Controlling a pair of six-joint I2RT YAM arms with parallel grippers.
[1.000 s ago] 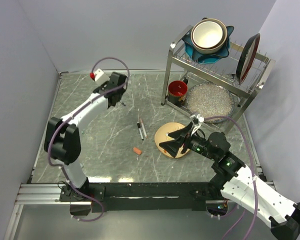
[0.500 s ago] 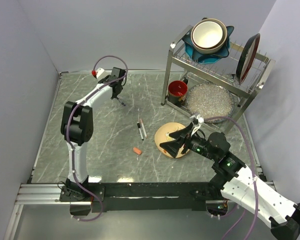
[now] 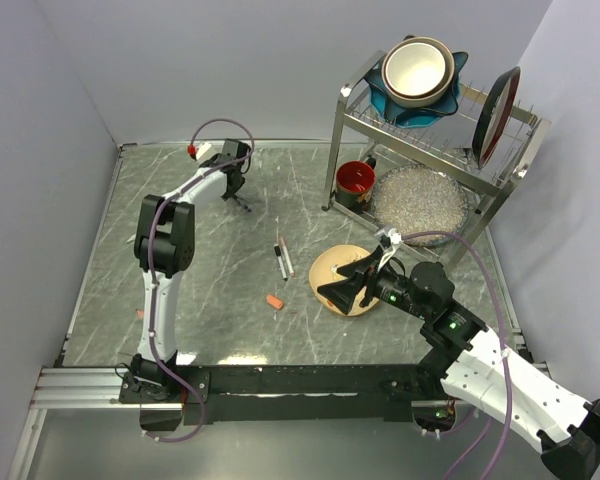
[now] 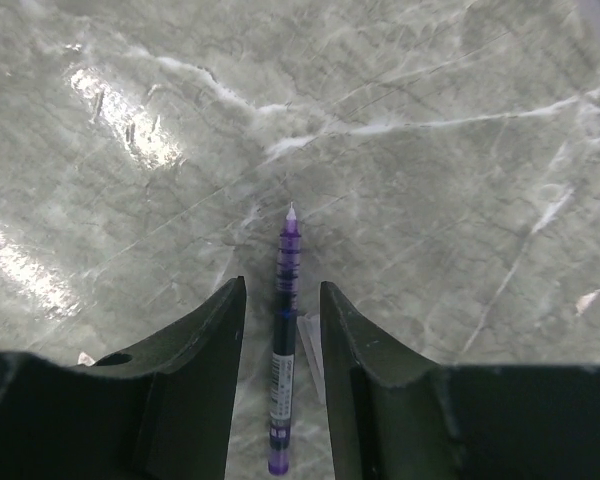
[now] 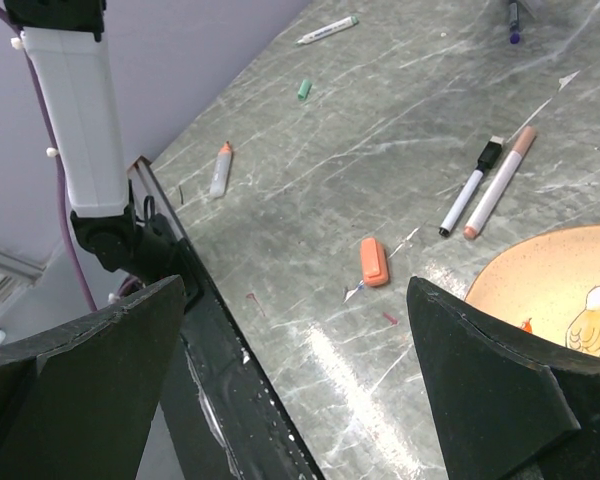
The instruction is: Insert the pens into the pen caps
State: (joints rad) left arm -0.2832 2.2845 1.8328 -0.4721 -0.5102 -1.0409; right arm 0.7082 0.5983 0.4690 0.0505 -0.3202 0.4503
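Left gripper (image 4: 282,290): down low at the far left of the table (image 3: 210,290), fingers (image 4: 220,350) partly apart and standing either side of a pen, with a sliver of gap on each side, so not pinching it.
Purple pen (image 4: 288,260): flat on the marble between those fingers, uncapped, pale tip pointing away from the wrist, its rear end under the gripper body.
Right gripper (image 5: 296,290): spread wide and holding nothing, hovering above the near right part of the table, just beside the plate.
Orange-red cap (image 5: 373,262): lying on its side on the table, below and between the right gripper's open fingers, alone.
Black-tipped pen (image 5: 468,193): beyond the cap, flat on the table.
Reddish-tipped pen (image 5: 497,185): right alongside the black-tipped pen, nearly parallel to it, both capped.
Plate (image 5: 540,290): tan, with a small bird painted on it, just right of the two pens.
Green cap (image 5: 304,89): small, far off toward the left side of the table, well apart from the pens.
Rack (image 3: 430,130): metal, in the far right corner, bowls stacked on top.
Red cup (image 3: 355,180): at the foot of the rack.
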